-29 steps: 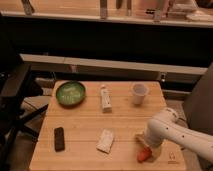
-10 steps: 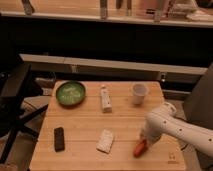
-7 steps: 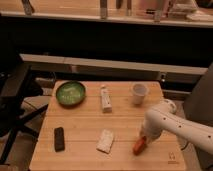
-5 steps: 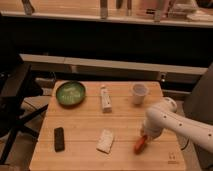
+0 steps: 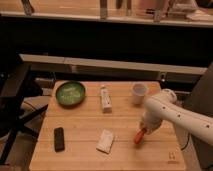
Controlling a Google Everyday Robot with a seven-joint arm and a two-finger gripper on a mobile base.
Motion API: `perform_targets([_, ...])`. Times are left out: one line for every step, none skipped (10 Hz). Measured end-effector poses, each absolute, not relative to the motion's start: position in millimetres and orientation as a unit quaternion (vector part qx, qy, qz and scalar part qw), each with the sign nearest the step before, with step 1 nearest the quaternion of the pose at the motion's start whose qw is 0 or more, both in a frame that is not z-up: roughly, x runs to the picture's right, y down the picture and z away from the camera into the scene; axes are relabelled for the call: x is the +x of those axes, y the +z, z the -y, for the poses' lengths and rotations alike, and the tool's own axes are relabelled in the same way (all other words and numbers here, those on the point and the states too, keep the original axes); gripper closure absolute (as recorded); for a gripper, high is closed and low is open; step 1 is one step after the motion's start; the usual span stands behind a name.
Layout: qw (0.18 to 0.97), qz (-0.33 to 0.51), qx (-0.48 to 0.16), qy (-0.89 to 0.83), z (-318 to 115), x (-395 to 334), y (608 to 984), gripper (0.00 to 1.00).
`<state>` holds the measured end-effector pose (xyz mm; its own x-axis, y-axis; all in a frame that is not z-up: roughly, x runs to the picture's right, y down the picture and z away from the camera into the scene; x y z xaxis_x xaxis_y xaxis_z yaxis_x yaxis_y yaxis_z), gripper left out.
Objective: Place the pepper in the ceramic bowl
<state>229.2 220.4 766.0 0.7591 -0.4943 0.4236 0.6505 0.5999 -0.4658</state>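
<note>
The orange-red pepper (image 5: pixel 138 136) hangs tilted just above the wooden table (image 5: pixel 85 130), right of centre near the front. My gripper (image 5: pixel 144 129) is shut on the pepper's upper end, coming in from the right on the white arm (image 5: pixel 172 112). The green ceramic bowl (image 5: pixel 70 93) sits at the table's far left corner, well away from the gripper.
A white tube (image 5: pixel 105 98) lies at the back centre and a small white cup (image 5: pixel 139 93) stands behind the arm. A white packet (image 5: pixel 105 141) lies left of the pepper, a black bar (image 5: pixel 59 138) at the front left. A dark chair (image 5: pixel 15 100) stands left of the table.
The gripper has lifted the pepper slightly off the table and shifted it a little toward the back; the other objects have not moved.
</note>
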Motion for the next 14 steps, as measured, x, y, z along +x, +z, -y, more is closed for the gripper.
perform_targets([0.885,0.124,-0.31,-0.325,-215.8,227.8,765.6,1.0])
perform_targets([0.886,0.122,-0.308,-0.326,-207.9,224.5,767.6,1.0])
perform_targets([0.884,0.121,-0.307,-0.33,-200.5,219.7,768.8,1.0])
perform_targets([0.883,0.119,-0.305,-0.336,-192.3,217.2,769.8,1.0])
perform_targets([0.881,0.118,-0.305,-0.343,-184.9,214.7,769.9,1.0])
perform_targets([0.879,0.118,-0.304,-0.349,-178.7,210.9,771.1,1.0])
perform_targets([0.878,0.118,-0.303,-0.351,-177.8,209.8,771.3,1.0])
perform_targets([0.877,0.115,-0.303,-0.355,-175.7,208.9,769.3,1.0])
perform_targets([0.876,0.113,-0.302,-0.359,-170.5,204.1,770.5,1.0])
perform_targets([0.875,0.108,-0.3,-0.364,-157.8,200.3,773.6,1.0])
perform_targets([0.873,0.104,-0.297,-0.373,-144.6,196.1,777.5,1.0])
perform_targets([0.872,0.103,-0.296,-0.376,-139.1,194.9,778.6,1.0])
perform_targets([0.871,0.101,-0.295,-0.38,-137.7,195.0,779.1,1.0])
perform_targets([0.871,0.1,-0.294,-0.382,-134.6,193.7,778.9,1.0])
